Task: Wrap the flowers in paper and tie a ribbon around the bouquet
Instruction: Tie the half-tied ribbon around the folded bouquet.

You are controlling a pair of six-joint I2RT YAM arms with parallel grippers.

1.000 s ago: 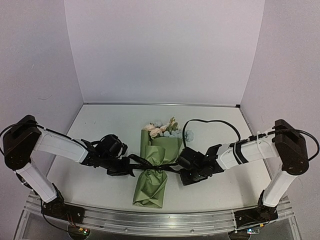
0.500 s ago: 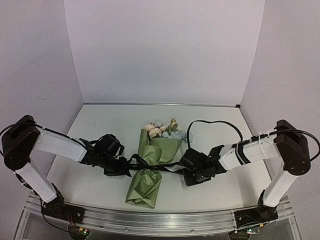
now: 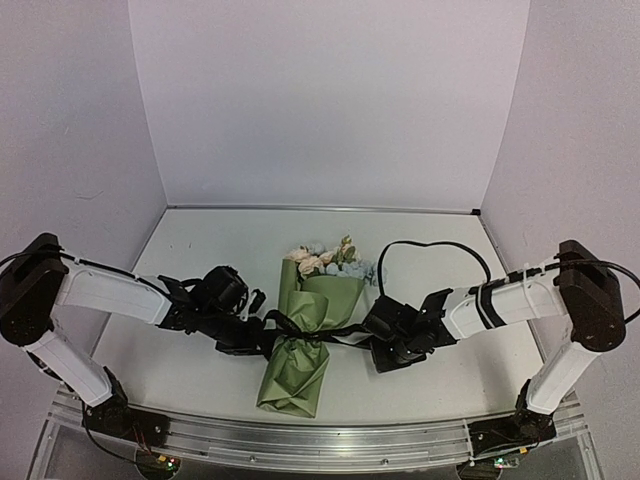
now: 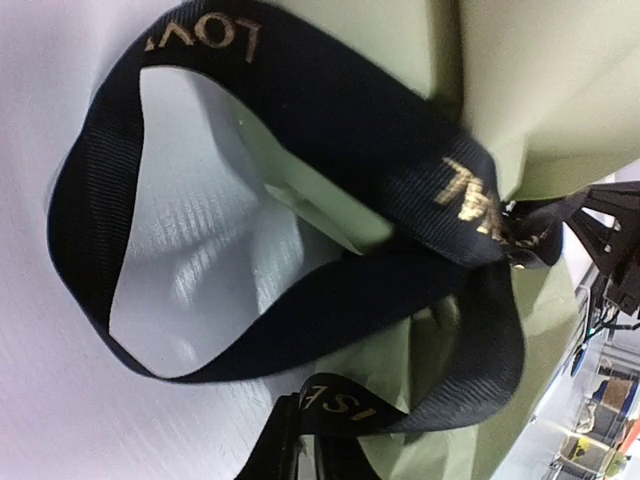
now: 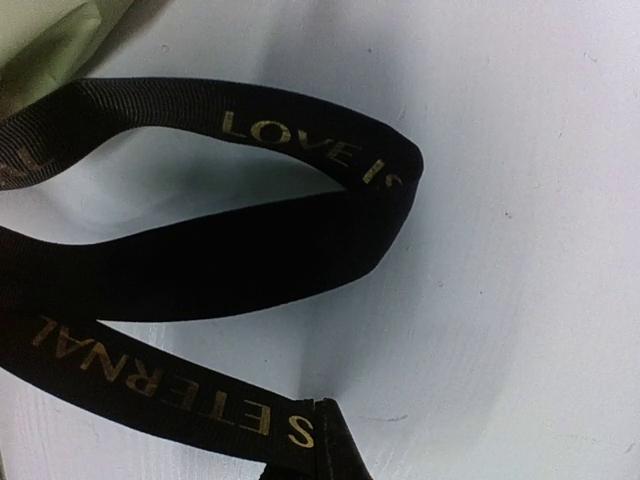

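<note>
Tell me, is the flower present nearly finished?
Done: the flowers sit wrapped in paper, and the ribbon circles the middle. In hand: the right gripper pinches one ribbon end; the other end is at the left gripper, grip unclear. Left: loose loops lie beside it, so pulling the tie snug looks unfinished.

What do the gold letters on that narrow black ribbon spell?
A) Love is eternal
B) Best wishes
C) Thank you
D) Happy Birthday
A: the right wrist view shows LOVE IS on one strand of the narrow black ribbon and ETERNAL on another.
</note>
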